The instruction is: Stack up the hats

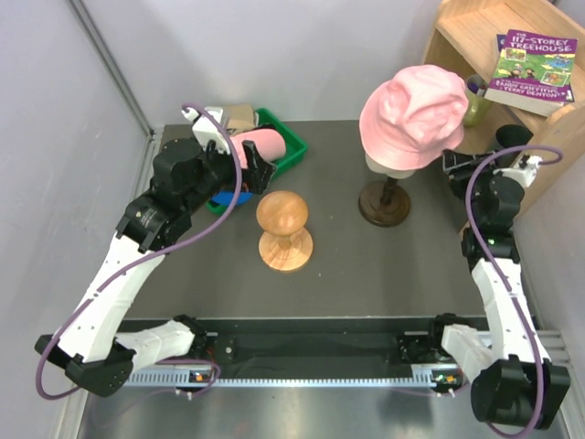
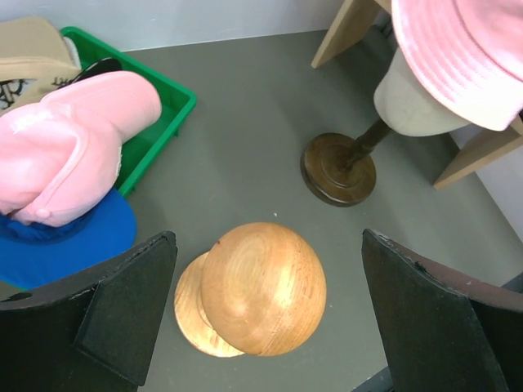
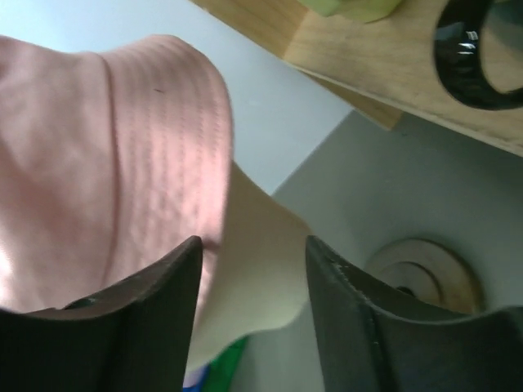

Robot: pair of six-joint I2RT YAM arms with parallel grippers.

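A dark grey table (image 1: 347, 265) fills the middle of the top view. At its upper left sits a green bin (image 1: 291, 146), with a blue cap (image 1: 226, 198) in it. A wooden knob stand (image 1: 284, 230) stands at centre. To its right is a dark round base (image 1: 384, 205). A wooden shelf (image 1: 454, 32) stands at the upper right.

pink hat (image 1: 413, 105) on mannequin head (image 1: 388, 165) | wooden knob stand (image 1: 284, 229) mid-table | pink cap (image 1: 265, 144) across green bin (image 1: 294, 146)
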